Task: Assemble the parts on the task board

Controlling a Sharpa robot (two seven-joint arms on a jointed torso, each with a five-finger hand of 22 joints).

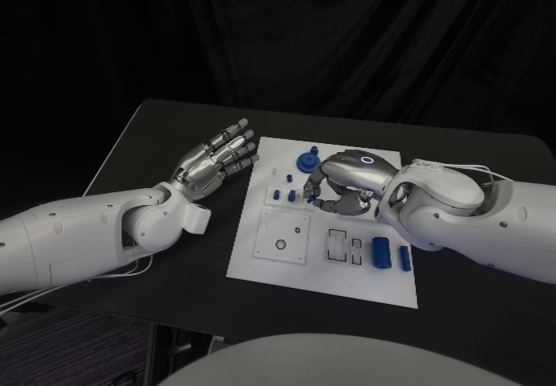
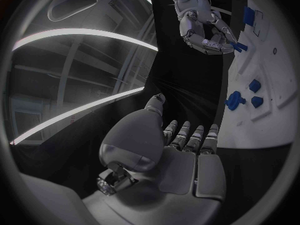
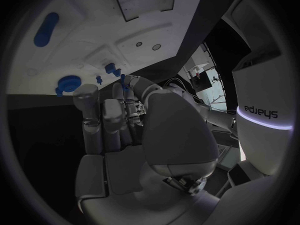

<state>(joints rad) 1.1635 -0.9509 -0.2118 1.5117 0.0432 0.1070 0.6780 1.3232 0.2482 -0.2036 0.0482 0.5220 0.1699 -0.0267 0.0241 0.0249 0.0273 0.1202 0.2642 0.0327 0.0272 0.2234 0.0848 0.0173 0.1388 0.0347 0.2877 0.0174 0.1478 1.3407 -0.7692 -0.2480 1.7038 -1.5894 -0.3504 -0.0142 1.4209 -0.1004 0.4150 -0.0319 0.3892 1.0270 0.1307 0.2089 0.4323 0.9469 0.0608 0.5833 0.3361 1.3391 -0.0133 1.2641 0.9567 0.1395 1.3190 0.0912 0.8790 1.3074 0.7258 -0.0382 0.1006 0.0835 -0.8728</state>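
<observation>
The right hand (image 1: 338, 186) hovers over the middle of the white task board (image 1: 290, 273) on the black counter (image 1: 151, 129), fingers curled down and pinching a small blue part (image 2: 238, 47); the left hand (image 1: 214, 159) waits just beside the board's edge, fingers straight and apart, holding nothing; more blue parts (image 1: 383, 252) lie on the board; a round blue piece (image 1: 308, 161) sits near its far edge.

Left hand (image 1: 217, 159): fingers straight and apart, holding nothing.
Right hand (image 1: 344, 182): fingers curled down, pinching a small blue part (image 2: 239, 47).
</observation>
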